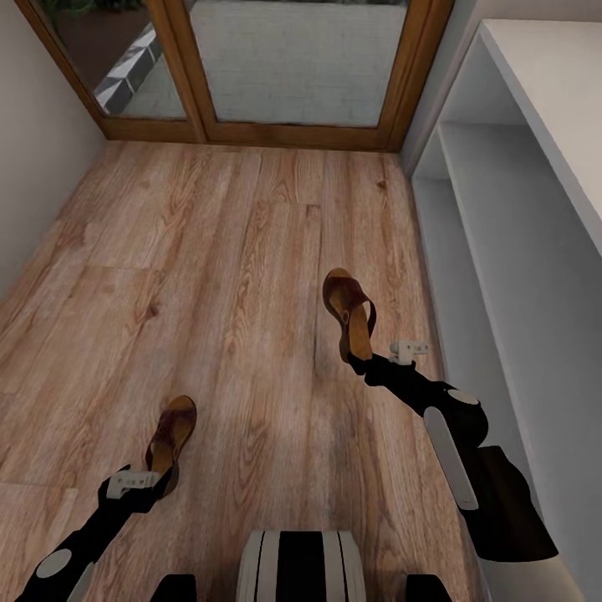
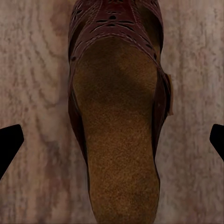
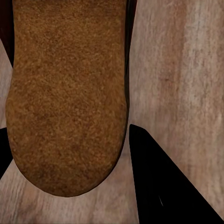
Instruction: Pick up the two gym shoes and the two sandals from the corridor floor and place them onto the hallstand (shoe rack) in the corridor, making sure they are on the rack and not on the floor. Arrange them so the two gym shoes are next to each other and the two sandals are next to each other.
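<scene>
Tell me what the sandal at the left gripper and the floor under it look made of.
The sandal looks like dark brown leather, with stitched, perforated straps over a grainy tan footbed, perhaps suede or cork. The corridor floor looks like matte wood-plank laminate, with visible grain and knots. It's a render, so take both as appearances only.

A sandal's (image 3: 65,93) tan footbed sits between the right hand's (image 3: 70,158) dark fingers (image 3: 163,186).

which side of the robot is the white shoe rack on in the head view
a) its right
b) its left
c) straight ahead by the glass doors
a: in the head view the white shoe rack runs along the right edge beside the right gripper with its sandal, while the left edge shows a plain wall.
</scene>
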Motion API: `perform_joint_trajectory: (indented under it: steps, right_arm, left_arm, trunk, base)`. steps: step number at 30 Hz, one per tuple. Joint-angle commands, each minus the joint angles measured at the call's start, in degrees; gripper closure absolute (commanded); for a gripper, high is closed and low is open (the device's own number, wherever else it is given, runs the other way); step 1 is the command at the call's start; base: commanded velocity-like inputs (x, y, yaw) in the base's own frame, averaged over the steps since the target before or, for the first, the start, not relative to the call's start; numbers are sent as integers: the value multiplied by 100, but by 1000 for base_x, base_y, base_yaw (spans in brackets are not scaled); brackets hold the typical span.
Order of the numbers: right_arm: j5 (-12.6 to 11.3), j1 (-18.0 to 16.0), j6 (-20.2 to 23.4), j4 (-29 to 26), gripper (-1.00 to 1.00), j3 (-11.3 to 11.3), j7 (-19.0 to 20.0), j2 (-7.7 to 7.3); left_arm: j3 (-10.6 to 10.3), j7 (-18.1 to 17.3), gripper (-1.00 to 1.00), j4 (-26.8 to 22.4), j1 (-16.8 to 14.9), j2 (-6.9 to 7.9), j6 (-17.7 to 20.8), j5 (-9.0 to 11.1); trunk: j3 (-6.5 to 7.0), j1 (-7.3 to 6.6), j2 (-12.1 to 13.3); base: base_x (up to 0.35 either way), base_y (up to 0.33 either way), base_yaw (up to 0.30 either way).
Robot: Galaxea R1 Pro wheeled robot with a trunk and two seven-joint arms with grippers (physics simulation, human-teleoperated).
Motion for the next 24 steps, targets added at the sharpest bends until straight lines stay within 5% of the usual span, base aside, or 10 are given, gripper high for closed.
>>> perform_joint_trajectory:
  steps: [1, 16, 24]
  right_arm:
    - [-20, 0, 1, 0, 100, 0, -17, 0]
    - [-20, 0, 1, -3, 100, 0, -17, 0]
    - [-20, 0, 1, -16, 100, 8, -17, 0]
  left_arm:
    - [10, -1, -100, 0, 0, -2, 0, -3]
    - [54, 8, -100, 1, 1, -17, 24, 11]
    - [32, -2, -100, -80, -7, -104, 56, -6]
  trunk:
    - [0, 0, 0]
    - [-310, 36, -19]
    - [-310, 36, -19]
  base:
    - [0, 0, 0]
    - [0, 0, 0]
    - [0, 0, 0]
